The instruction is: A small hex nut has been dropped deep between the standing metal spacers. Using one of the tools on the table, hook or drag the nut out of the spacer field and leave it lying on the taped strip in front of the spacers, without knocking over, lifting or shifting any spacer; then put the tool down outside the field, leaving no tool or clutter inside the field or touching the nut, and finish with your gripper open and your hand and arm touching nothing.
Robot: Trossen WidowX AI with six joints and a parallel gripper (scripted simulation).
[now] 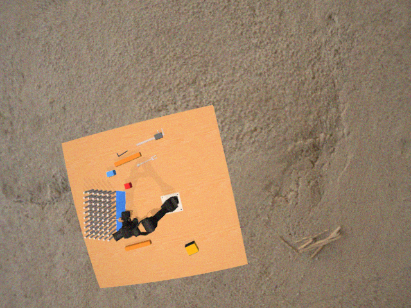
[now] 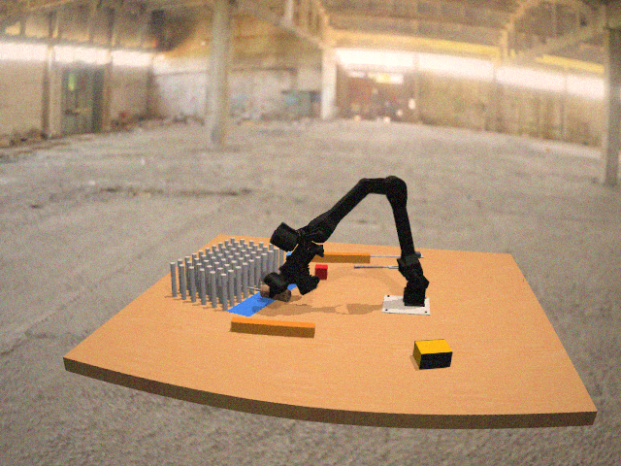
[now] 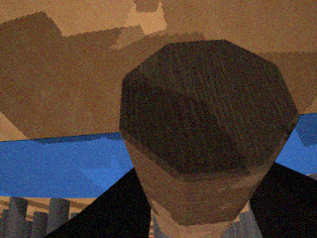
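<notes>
A thick wooden handle with a faceted, dark brown end [image 3: 208, 106] fills the middle of the view, its paler, tapering sides [image 3: 198, 195] running down to the lower edge. Two black fingers come in from the lower left and lower right, closed on the handle from both sides. Behind it, a flat blue strip of tape [image 3: 54, 166] crosses the light brown wooden worktop [image 3: 243, 22], which carries broad, angular shadows. Below the strip, at lower left, stand grey cylindrical metal spacers [image 3: 58, 215]; more grey shows beneath the handle, partly hidden.
</notes>
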